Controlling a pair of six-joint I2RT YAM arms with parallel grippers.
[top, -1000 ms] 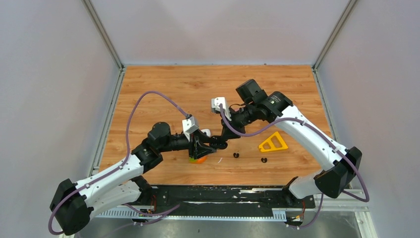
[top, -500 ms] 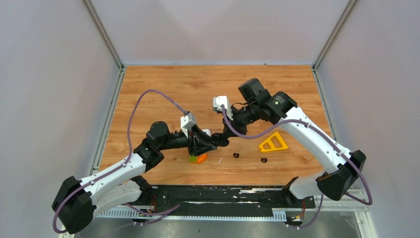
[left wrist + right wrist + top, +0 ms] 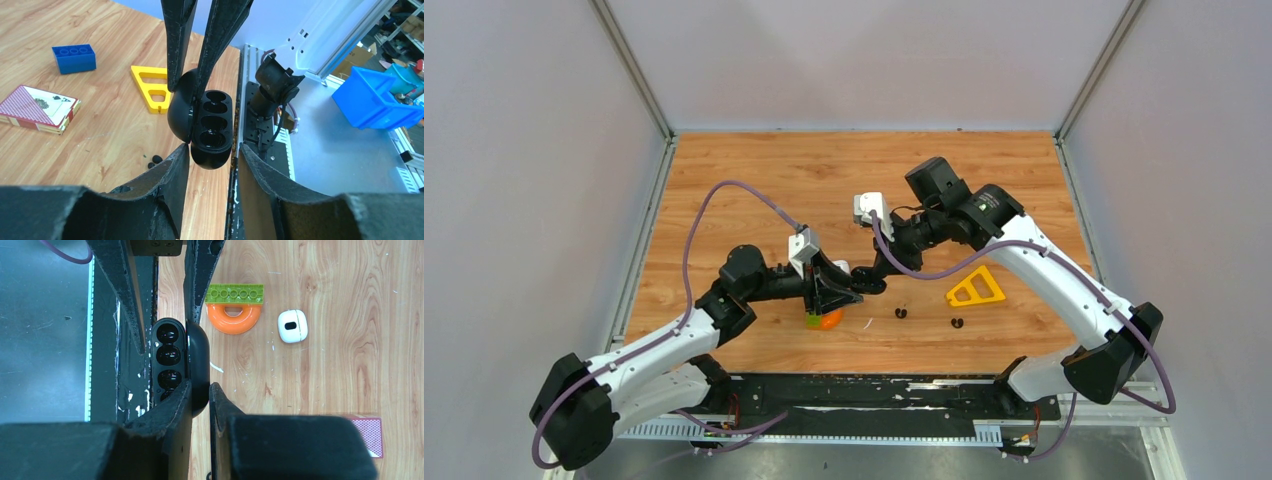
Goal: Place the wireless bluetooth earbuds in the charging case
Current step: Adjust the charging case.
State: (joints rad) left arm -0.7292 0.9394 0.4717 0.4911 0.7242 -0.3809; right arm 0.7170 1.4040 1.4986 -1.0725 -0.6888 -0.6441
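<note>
A black charging case hangs open in the air over the table's near middle, its wells empty. My right gripper is shut on its lid. My left gripper comes from the opposite side, and its fingers are closing around the end of the case's base. From above, the two grippers meet tip to tip. Two black earbuds lie on the wood to the right, also seen as the earbuds below the case. No white earbuds show.
An orange ring with a green brick lies just under the case. A small white case sits beyond it. A yellow triangle, a blue brick and a card pack lie to the right. A thin white sliver is near the ring.
My left gripper's jaws have narrowed around the case's base, and the left arm has barely moved. The right arm has edged up and then held still.
</note>
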